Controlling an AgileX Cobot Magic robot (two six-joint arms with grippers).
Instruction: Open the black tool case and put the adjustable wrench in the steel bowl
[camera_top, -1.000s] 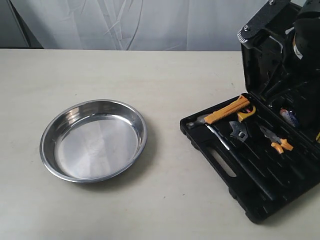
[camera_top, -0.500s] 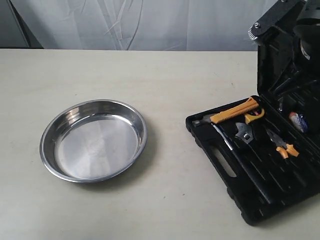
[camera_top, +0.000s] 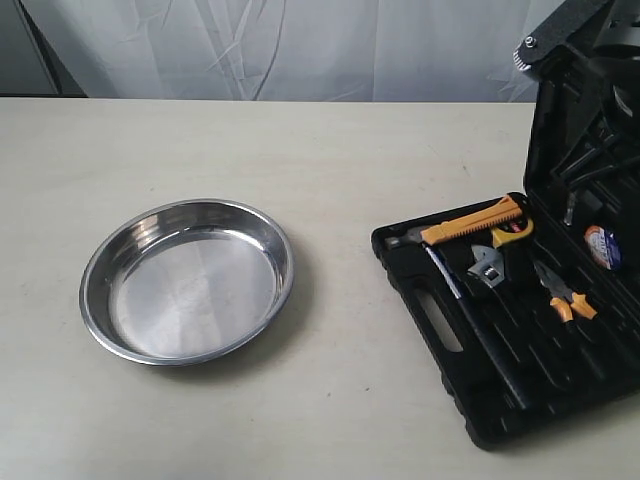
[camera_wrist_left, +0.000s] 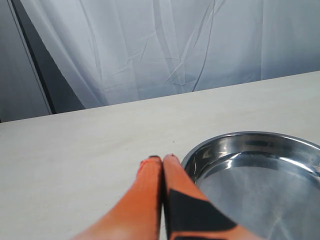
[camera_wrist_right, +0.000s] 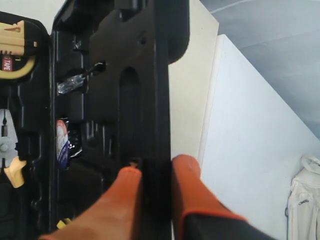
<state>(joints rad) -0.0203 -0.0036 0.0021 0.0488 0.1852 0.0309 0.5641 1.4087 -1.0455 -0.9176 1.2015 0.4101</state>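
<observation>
1. Pale curtain folds hang behind a beige table (camera_top: 330, 150) in the exterior view. From this camera no brand name or writing can be read on anything.
2. On the left part of the table sits the steel bowl (camera_top: 190, 204), a wide, shallow, shiny pan with a rolled rim. It is well apart from the black tool case (camera_top: 520, 400) on the right. The case lies open, its ribbed lower half flat on the table and its lid standing roughly upright at the far right edge.
3. The adjustable wrench (camera_top: 487, 267) lies in a moulded slot of the case's lower half. Its silver head shows clearly, while its black handle is hard to pick out against the black plastic. It sits between a long black rod-like tool (camera_top: 470, 315) and orange-handled pliers (camera_top: 565, 295), just beside a yellow-orange tool (camera_top: 470, 225).
4. In the left wrist view the left fingers (camera_wrist_left: 150, 185), orange with a black patch, are pressed together with nothing between them. They hover over the table just beside the bowl's rim.
5. In the right wrist view the right fingers (camera_wrist_right: 192, 185) are clenched on the edge of the case lid, one on each side of it.
6. Also in that view, a yellow item (camera_wrist_right: 15, 55) in the case carries a small red label with white letters, too blurred to read. A small roll (camera_wrist_right: 62, 140) with red and blue print sits nearby, and its print cannot be read either.
</observation>
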